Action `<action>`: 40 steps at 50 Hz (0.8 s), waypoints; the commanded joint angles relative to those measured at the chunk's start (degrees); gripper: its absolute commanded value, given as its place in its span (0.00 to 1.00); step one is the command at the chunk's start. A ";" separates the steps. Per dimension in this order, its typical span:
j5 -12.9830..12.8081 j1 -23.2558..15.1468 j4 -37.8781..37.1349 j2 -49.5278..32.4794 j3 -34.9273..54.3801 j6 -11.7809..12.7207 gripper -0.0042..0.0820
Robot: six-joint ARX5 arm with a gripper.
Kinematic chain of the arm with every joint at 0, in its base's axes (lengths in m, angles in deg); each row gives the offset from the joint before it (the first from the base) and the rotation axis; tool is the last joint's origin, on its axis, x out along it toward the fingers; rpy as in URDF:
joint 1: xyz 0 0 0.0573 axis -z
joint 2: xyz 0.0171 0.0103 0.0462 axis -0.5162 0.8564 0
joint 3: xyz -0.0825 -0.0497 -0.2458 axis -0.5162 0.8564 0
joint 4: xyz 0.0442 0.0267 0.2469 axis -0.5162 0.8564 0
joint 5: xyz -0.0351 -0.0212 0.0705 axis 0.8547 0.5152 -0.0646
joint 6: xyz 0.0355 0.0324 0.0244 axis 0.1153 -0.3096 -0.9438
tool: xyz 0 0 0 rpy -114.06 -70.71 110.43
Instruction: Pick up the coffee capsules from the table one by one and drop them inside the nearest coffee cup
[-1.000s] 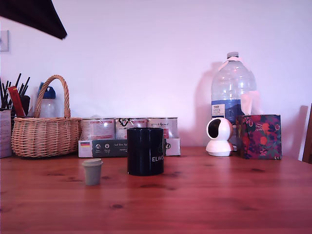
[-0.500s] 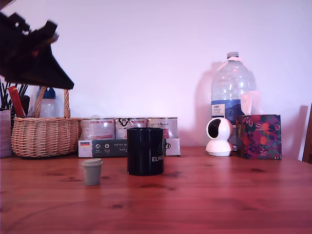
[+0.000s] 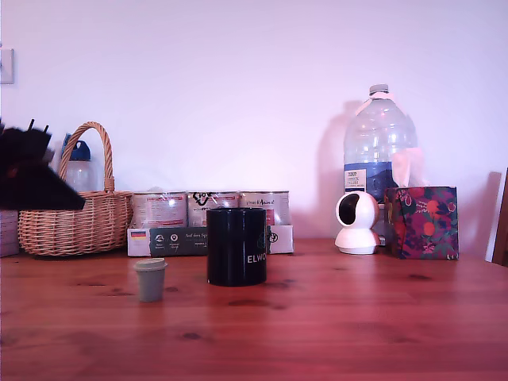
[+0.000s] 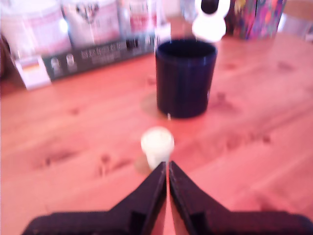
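A grey-green coffee capsule (image 3: 150, 279) stands upright on the table (image 3: 333, 325), to the left of the black coffee cup (image 3: 236, 246) in the exterior view. My gripper (image 3: 73, 202) shows there as a blurred dark shape at the far left, above the table and in front of the basket. In the wrist view the gripper (image 4: 167, 167) is shut with nothing between its fingers. Its tips hover just short of the pale capsule (image 4: 157, 144), and the cup (image 4: 186, 78) stands beyond that. No other capsule shows.
A wicker basket (image 3: 87, 218) stands at the back left. Three silver tins (image 3: 213, 208) sit behind a flat box (image 3: 178, 240). At the back right are a white camera (image 3: 356, 223), a large water bottle (image 3: 379, 147) and a floral tissue box (image 3: 422, 222).
The dark arm has dropped from the exterior view's upper left corner to basket height at the far left. Capsule and cup have not moved.
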 commanded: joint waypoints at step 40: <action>1.66 -0.20 -0.90 6.47 2.03 -3.23 0.83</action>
